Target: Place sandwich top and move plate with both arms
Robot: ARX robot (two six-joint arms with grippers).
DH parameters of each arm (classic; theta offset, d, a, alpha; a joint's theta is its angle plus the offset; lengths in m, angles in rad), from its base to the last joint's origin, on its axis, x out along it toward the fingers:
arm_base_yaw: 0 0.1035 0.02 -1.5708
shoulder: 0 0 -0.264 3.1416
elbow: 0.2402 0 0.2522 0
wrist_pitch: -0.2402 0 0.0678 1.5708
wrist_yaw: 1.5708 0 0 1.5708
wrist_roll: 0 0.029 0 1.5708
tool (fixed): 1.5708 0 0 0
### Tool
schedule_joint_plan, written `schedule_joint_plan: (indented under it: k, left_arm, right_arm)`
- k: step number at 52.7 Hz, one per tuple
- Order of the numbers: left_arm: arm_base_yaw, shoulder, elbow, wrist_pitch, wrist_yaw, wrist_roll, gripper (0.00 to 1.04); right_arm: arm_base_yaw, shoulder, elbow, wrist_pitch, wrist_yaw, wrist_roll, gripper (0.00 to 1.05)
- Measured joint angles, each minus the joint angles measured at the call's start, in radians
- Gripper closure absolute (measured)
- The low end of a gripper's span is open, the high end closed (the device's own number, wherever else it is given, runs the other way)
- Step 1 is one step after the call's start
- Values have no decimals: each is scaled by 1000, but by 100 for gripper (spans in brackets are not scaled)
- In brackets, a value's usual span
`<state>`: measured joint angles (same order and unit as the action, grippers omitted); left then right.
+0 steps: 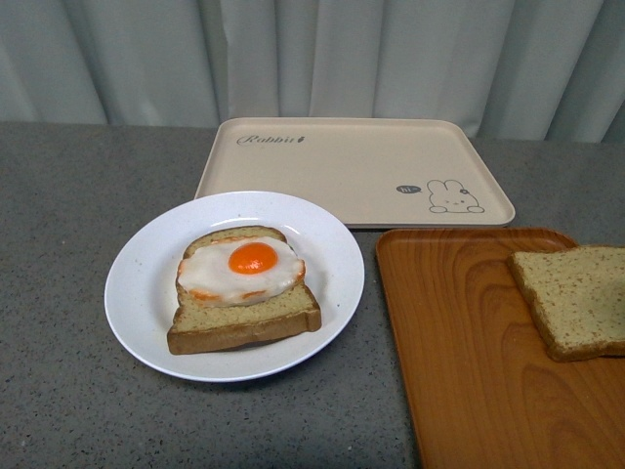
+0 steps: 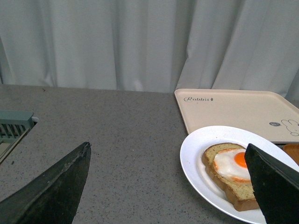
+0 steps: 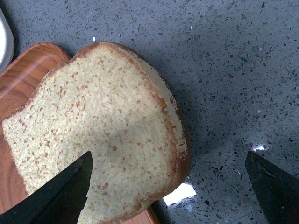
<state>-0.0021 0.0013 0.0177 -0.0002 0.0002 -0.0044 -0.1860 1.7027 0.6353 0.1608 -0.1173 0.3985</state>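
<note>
top slice not yet lifted, plate not yet moved

nearest, on the right, the sandwich top lies flat on the orange wooden tray, one side reaching past the tray rim. the right claw hangs above it, jaws spread wide, holding nothing. the left claw is also released, over the desk beside the plate. on the plate a bread slice carries a fried egg, uncovered. behind stands the rabbit tray. i judge nothing is done yet: first the top must be placed, then both arms move the plate.
</note>
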Motion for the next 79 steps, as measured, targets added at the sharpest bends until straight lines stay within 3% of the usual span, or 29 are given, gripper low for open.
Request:
schedule_joint_plan:
  k: [24, 36, 44, 60, 79]
  left_arm:
    - [0, 0, 0, 0, 0, 0, 6]
    - [0, 0, 0, 0, 0, 0, 6]
    - [0, 0, 0, 0, 0, 0, 6]
    - [0, 0, 0, 0, 0, 0, 6]
    - [0, 0, 0, 0, 0, 0, 6]
  right_arm:
    - [10, 9, 0, 13, 11, 0, 9]
    - [10, 10, 0, 19, 12, 0, 39]
    - [11, 11, -1, 24, 11, 0, 65]
    - [12, 12, -2, 34, 24, 2, 104]
    - [56, -58, 39, 7, 5, 41, 103]
